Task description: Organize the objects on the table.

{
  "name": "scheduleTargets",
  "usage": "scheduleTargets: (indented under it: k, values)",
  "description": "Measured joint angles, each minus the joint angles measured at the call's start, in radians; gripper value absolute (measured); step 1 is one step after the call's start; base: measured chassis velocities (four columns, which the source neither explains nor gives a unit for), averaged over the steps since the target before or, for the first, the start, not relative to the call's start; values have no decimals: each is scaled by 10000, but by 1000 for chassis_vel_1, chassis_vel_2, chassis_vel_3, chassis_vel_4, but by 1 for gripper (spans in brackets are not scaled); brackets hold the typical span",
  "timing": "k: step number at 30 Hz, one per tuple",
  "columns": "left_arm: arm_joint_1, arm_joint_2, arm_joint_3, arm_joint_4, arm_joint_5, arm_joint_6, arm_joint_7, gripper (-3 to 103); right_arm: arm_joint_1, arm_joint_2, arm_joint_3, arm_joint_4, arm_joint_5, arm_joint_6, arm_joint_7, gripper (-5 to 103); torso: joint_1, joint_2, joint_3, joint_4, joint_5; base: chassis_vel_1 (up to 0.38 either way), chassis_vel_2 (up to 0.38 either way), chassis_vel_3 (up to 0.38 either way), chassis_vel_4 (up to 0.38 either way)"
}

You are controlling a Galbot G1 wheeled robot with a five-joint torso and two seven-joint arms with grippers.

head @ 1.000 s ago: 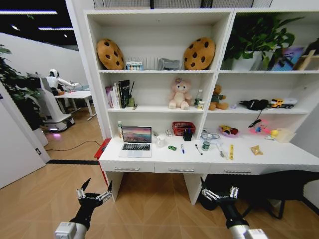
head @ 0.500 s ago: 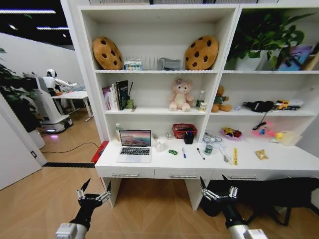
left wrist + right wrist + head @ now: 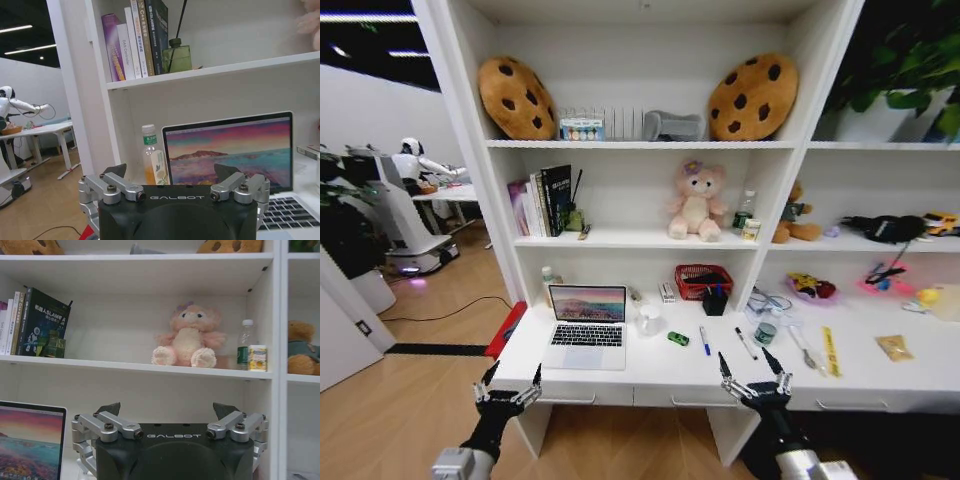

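The long white table holds a silver laptop with its screen lit, a tiny green toy car, a blue pen, a black pen and a small green-labelled can. My left gripper hangs open in front of the table's left end, below the laptop. My right gripper is open too, at the table's front edge below the pens. The laptop stands behind the left gripper in the left wrist view. The right gripper faces the shelves in the right wrist view.
White shelves above the table carry books, plush bears and cookie cushions. A red basket, a yellow strip and a snack packet also lie on the table. Another robot stands far left.
The whole head view has closed in on the table and shelves, so the camera has moved forward. Both grippers stay open and now sit close to the table's front edge.
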Motion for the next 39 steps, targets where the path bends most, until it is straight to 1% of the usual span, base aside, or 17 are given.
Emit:
scheduleTargets:
  k: [9, 13, 16, 17, 18, 19, 20, 22, 23, 25, 26, 28, 30, 31, 33, 34, 39]
  values:
    - [-433, 541, -486, 288, -1006, 260, -58, 99, -83, -9, 93, -44, -150, 53, -13, 100, -16, 3, -4, 2, 6, -104, 107, 91, -66]
    - [-590, 748, -461, 412, -1141, 320, -63, 99, -69, -60, 159, -122, -185, 53, 121, 100, -27, 12, -8, 1, 2, 40, -80, -46, 55]
    - [-1028, 1284, -456, 673, -1149, 387, -56, 99, 22, -167, 189, -321, -232, -78, 325, 100, -27, 12, -8, 2, 3, 69, -72, -77, 69]
    - [-1268, 1594, -465, 789, -1179, 437, -57, 99, 42, -194, 189, -415, -276, -97, 413, 100, -28, 12, -8, 3, 1, 37, -48, -73, 29]
    - [-1839, 2539, -494, 1095, -1435, 496, -59, 98, 79, -215, 187, -581, -358, -102, 581, 100, -23, 11, -7, 1, 2, 0, 0, 0, 0]
    - [-2066, 2993, -525, 1281, -1577, 522, -76, 98, 87, -218, 188, -641, -376, -102, 638, 100, -18, 9, -4, -1, 1, 0, 0, 0, 0]
    - [-2066, 2993, -525, 1281, -1577, 522, -76, 98, 87, -218, 188, -641, -376, -102, 638, 100, -18, 9, -4, -1, 1, 0, 0, 0, 0]
    - [-2578, 4170, -642, 1858, -1883, 554, -147, 95, 172, -215, 245, -774, -348, -103, 686, 100, -8, 3, -1, -1, 0, -18, 10, 4, -33]
    - [-2578, 4170, -642, 1858, -1883, 554, -147, 95, 172, -215, 245, -774, -348, -103, 686, 100, -8, 3, -1, -1, 0, -37, 19, 8, -66]
    - [-3092, 5416, -612, 2511, -2102, 559, -155, 89, 418, -292, 424, -1028, -227, -112, 719, 100, -6, 2, 0, 1, 1, -18, 28, 21, -33]
    - [-3092, 5416, -612, 2511, -2102, 559, -155, 89, 418, -292, 424, -1028, -227, -112, 719, 100, -6, 2, 0, 1, 1, 0, 0, 0, 0]
    - [-3397, 5981, -515, 2799, -2144, 558, -144, 87, 518, -356, 501, -1145, -181, -130, 741, 100, -7, 2, -1, 3, 1, 0, 0, 0, 0]
    - [-4039, 6904, -345, 3438, -2225, 465, 218, 76, 596, -396, 545, -1252, -139, -167, 760, 100, -8, 3, -1, 0, 1, 0, 0, 0, 0]
    - [-4039, 6904, -345, 3438, -2225, 465, 218, 76, 596, -396, 545, -1252, -139, -167, 760, 100, -8, 3, -1, 0, 1, 0, 0, 0, 0]
    - [-4798, 7705, -97, 4267, -2289, 166, 679, 66, 644, -326, 542, -1362, -151, -173, 760, 100, -10, 3, -2, 1, 3, 0, 0, 0, 0]
    - [-4798, 7705, -97, 4267, -2289, 166, 679, 66, 644, -326, 542, -1362, -151, -173, 760, 100, -10, 3, -2, 1, 3, 0, 0, 0, 0]
    - [-6281, 8760, 746, 5466, -1699, -427, 1662, 43, 819, -361, 748, -1553, 51, -168, 941, 100, -11, 3, -3, 2, 2, 0, 0, 0, 0]
